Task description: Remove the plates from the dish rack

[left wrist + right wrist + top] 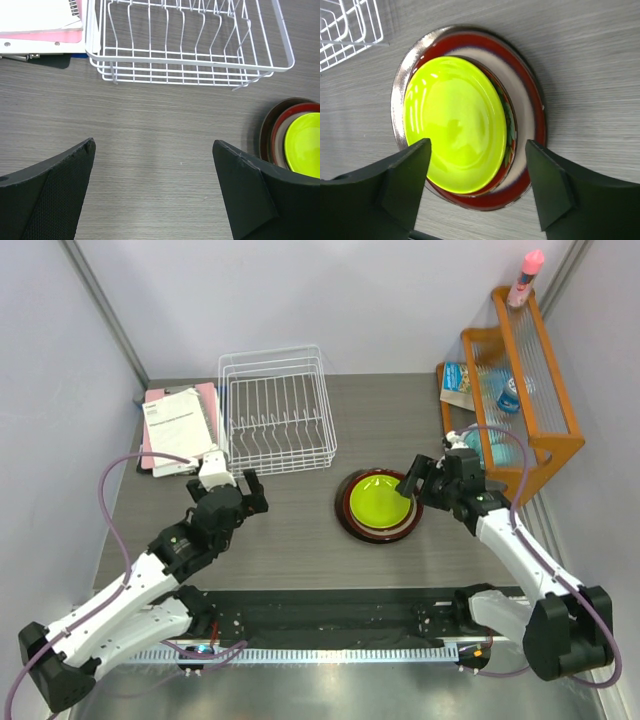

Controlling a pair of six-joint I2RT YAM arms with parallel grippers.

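Glossy lime plate (454,122) atop round stack (524,95) beside wire rack (277,415).

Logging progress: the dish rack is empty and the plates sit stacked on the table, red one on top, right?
One slip: the lime green plate is on top, not a red one; the right wrist view shows it. The dish rack is indeed empty.

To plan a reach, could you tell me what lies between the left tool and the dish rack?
Nothing: only bare grey tabletop separates the left tool and the dish rack, shown in the left wrist view.
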